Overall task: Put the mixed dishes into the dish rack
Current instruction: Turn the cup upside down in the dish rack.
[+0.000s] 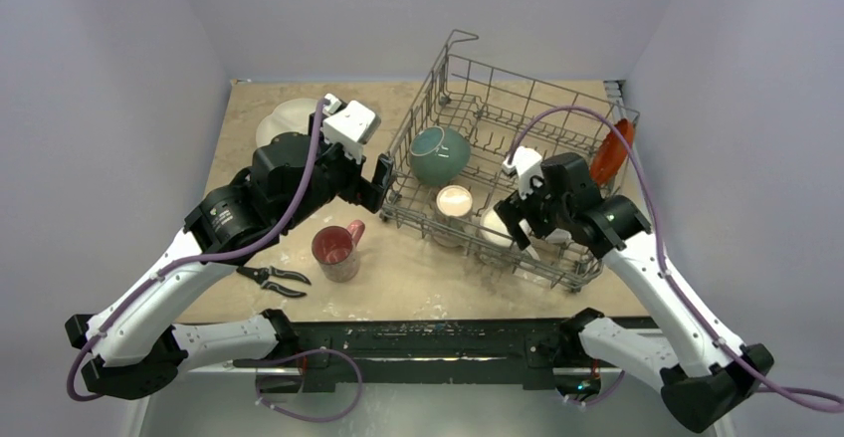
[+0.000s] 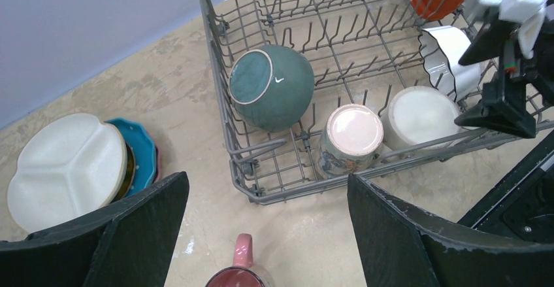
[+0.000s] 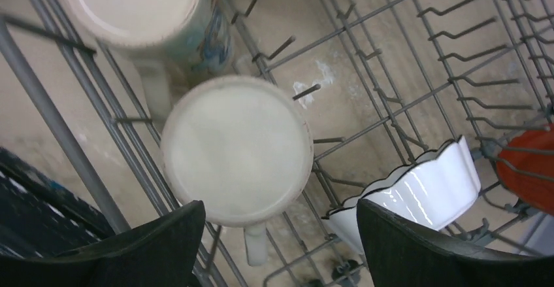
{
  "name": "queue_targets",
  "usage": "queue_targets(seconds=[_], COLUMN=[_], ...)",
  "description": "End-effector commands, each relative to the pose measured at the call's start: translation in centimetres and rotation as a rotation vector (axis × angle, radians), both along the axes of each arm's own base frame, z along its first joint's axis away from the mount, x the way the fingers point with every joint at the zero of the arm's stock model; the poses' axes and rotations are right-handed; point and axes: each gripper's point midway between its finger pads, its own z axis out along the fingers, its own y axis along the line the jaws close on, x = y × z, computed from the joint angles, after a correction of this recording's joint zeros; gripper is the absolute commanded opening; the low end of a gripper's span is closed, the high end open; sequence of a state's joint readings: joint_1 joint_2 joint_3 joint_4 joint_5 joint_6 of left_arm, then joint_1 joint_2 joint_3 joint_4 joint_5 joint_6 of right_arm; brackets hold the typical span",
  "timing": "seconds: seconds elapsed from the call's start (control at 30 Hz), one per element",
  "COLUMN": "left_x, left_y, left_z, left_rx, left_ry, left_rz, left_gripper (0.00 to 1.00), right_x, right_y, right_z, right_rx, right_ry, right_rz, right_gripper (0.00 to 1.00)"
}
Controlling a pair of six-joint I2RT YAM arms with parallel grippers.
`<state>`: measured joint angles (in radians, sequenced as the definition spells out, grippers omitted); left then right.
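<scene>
Even, soft overhead light; faint shadows; glare on small white bowl (image 3: 418, 189); top view slightly soft.

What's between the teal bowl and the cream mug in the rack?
An upside-down patterned mug stands between the teal bowl and the cream mug, clearest in the left wrist view.

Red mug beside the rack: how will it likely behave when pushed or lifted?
The red mug stands upright on its base, so it probably slides rather than rolls. Its glossy glaze looks slippery and likely chips. Its handle may make it twist.
</scene>
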<state>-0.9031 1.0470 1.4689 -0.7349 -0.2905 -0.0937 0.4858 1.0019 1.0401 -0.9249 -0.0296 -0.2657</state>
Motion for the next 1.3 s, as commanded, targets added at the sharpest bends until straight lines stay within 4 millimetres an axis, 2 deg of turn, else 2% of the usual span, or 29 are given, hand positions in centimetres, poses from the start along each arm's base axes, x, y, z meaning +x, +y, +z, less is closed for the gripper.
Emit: queue_targets(seconds=[0.0,0.07,0.13,0.33,0.57,0.67,0.77,0.87,0.97,1.03,1.1,1.2,1.27], left_x=[-0.1,-0.1,0.0,0.0,0.0,-0.1,-0.1,-0.1,-0.2,-0.2,-0.1,-0.1,-0.1], left_y=[0.0,-0.1,-0.2,0.1,1.3,1.8,2.1,2.3,2.3,2.3,2.3,2.0,2.0], left_z=[1.9,1.9,1.8,1.6,0.8,0.6,0.4,0.2,-0.1,0.0,-0.1,-0.3,-0.4], left_rx=[-0.057,-0.059,-0.063,-0.06,-0.036,-0.036,-0.038,-0.042,-0.045,-0.051,-0.055,-0.055,-0.057], left_ry=[-0.03,-0.027,-0.022,-0.004,0.019,0.024,0.034,0.046,0.06,0.063,0.066,0.073,0.078], left_rz=[-0.004,-0.006,-0.006,0.016,0.072,0.09,0.107,0.123,0.131,0.134,0.137,0.134,0.132], left_gripper=[0.9,0.9,0.9,0.9,0.9,0.9,0.9,0.9,0.9,0.9,0.9,0.9,0.89], right_x=[3.3,4.0,4.1,3.1,1.9,1.1,1.0,1.4,1.5,1.5,1.8,2.3,2.5], right_y=[2.1,1.8,2.3,2.7,1.6,2.4,3.3,2.9,3.5,3.1,2.0,-1.2,-3.0], right_z=[7.3,8.3,8.1,2.3,-0.9,-2.7,-3.3,-2.6,-1.9,-1.8,-1.5,-1.0,-0.9], right_rx=[0.343,0.422,0.489,0.526,0.642,0.69,0.756,0.796,0.895,0.895,0.856,0.705,0.627], right_ry=[-0.179,-0.172,-0.107,0.186,0.293,0.376,0.422,0.428,0.477,0.487,0.455,0.331,0.262], right_rz=[-0.302,-0.46,-0.546,-0.727,-0.893,-0.936,-0.931,-0.949,-0.925,-0.935,-0.953,-1.036,-1.07], right_gripper=[0.91,0.94,0.94,0.84,0.67,0.59,0.52,0.55,0.58,0.63,0.68,0.79,0.81])
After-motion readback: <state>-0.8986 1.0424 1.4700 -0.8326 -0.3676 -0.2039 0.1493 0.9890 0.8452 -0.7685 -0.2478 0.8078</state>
